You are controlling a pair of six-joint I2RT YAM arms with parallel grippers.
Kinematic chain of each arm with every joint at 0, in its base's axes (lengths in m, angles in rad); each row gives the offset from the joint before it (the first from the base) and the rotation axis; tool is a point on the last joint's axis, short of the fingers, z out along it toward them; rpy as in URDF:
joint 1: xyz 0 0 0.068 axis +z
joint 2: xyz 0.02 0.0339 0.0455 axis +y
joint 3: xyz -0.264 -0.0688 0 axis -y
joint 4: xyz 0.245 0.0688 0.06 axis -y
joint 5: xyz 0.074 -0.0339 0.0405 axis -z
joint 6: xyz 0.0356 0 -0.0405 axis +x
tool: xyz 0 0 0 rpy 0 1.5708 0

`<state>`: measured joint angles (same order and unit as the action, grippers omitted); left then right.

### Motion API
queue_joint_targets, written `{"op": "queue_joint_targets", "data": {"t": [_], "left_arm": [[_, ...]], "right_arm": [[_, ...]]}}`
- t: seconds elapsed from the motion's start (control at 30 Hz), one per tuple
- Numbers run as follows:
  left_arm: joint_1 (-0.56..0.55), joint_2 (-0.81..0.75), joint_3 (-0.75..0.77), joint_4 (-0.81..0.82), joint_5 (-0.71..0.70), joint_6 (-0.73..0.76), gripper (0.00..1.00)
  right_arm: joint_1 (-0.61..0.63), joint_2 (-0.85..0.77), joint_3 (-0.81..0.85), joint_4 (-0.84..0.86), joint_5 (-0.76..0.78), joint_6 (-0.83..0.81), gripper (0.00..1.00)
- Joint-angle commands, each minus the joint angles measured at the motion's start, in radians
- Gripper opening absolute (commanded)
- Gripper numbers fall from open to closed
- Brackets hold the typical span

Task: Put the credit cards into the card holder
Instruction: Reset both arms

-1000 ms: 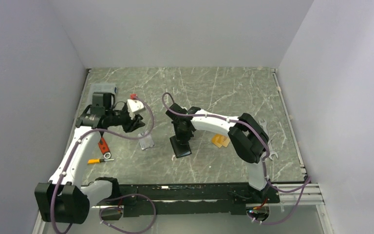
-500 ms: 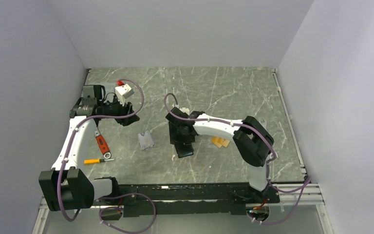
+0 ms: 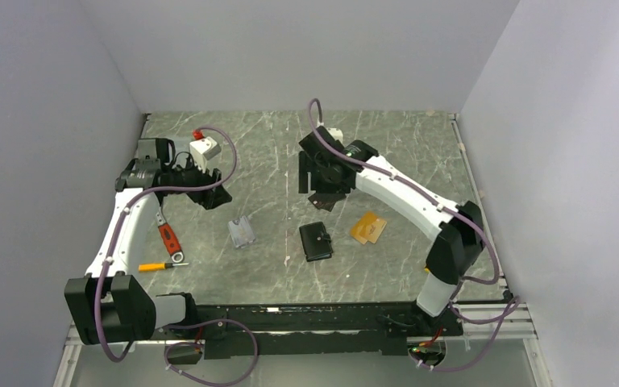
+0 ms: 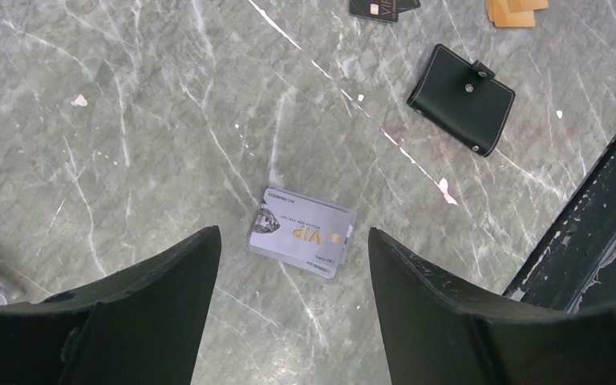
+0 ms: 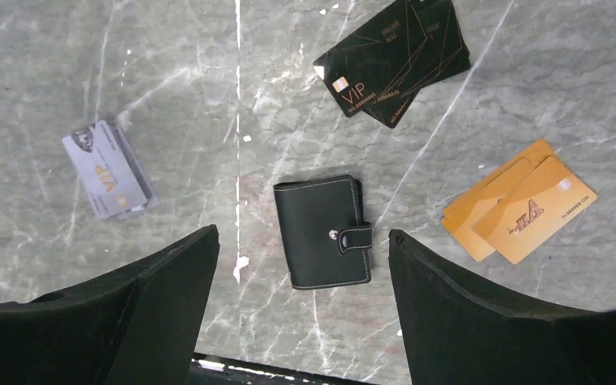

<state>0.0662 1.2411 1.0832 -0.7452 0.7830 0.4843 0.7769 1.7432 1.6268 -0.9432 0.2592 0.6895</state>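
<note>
The card holder (image 3: 316, 241) (image 5: 325, 231) (image 4: 460, 98) lies closed but unsnapped on the table's middle. Two orange-tan credit cards (image 3: 368, 228) (image 5: 521, 210) overlap to its right. Black credit cards (image 5: 393, 60) (image 4: 381, 8) lie stacked behind it. Two overlapping silver cards lie flat to its left. My right gripper (image 3: 322, 192) (image 5: 303, 233) hangs open high above the holder, holding nothing. My left gripper (image 3: 209, 195) (image 4: 294, 234) is open above the silver cards, also holding nothing.
A red-handled tool (image 3: 169, 239) and a small yellow screwdriver (image 3: 155, 266) lie at the left, beside my left arm. The black front rail (image 4: 593, 233) runs along the table's near edge. White walls close in the table on three sides.
My right gripper opened, let go of the card holder and rose toward the back. The left gripper opened wider and drew back left; the silver cards now lie flat.
</note>
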Motion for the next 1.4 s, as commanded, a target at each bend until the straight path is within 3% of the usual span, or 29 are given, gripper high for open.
{"op": "queue_joint_targets", "data": {"t": [0.0, 0.03, 0.07, 0.23, 0.33, 0.57, 0.7, 0.8, 1.03, 1.07, 1.2, 1.37], "left_arm": [[0.001, -0.017, 0.034, 0.012, -0.027, -0.009, 0.75], [0.002, -0.02, 0.025, 0.026, -0.036, -0.018, 0.79], [0.005, -0.021, 0.011, 0.048, -0.035, -0.025, 0.98], [0.031, -0.023, -0.056, 0.188, -0.038, -0.091, 1.0], [0.092, -0.019, -0.123, 0.353, -0.028, -0.167, 0.99], [0.239, 0.087, -0.277, 0.769, 0.021, -0.333, 0.99], [0.25, 0.114, -0.439, 1.117, 0.037, -0.392, 0.99], [0.249, 0.141, -0.515, 1.276, 0.046, -0.4, 0.99], [0.248, 0.21, -0.6, 1.49, -0.005, -0.451, 0.99], [0.248, 0.201, -0.587, 1.441, -0.016, -0.425, 0.99], [0.237, 0.181, -0.622, 1.481, -0.041, -0.423, 0.99], [0.189, 0.121, -0.708, 1.569, -0.122, -0.383, 0.99]], "right_arm": [[-0.071, -0.07, -0.081, 0.029, -0.046, -0.037, 0.79], [-0.101, -0.089, -0.128, 0.079, -0.066, -0.043, 0.79], [-0.132, -0.134, -0.181, 0.125, -0.071, -0.052, 0.8], [-0.302, -0.331, -0.491, 0.426, 0.033, -0.103, 0.91], [-0.368, -0.432, -0.672, 0.645, 0.197, -0.176, 0.97], [-0.554, -0.493, -0.868, 0.912, 0.424, -0.214, 1.0], [-0.625, -0.512, -1.02, 1.17, 0.408, -0.296, 1.0], [-0.639, -0.473, -1.083, 1.314, 0.406, -0.385, 1.0], [-0.68, -0.402, -1.225, 1.582, 0.292, -0.469, 1.0], [-0.682, -0.382, -1.233, 1.623, 0.285, -0.479, 1.0], [-0.682, -0.358, -1.209, 1.598, 0.292, -0.487, 0.99], [-0.68, -0.476, -1.316, 1.665, 0.224, -0.47, 1.0]]}}
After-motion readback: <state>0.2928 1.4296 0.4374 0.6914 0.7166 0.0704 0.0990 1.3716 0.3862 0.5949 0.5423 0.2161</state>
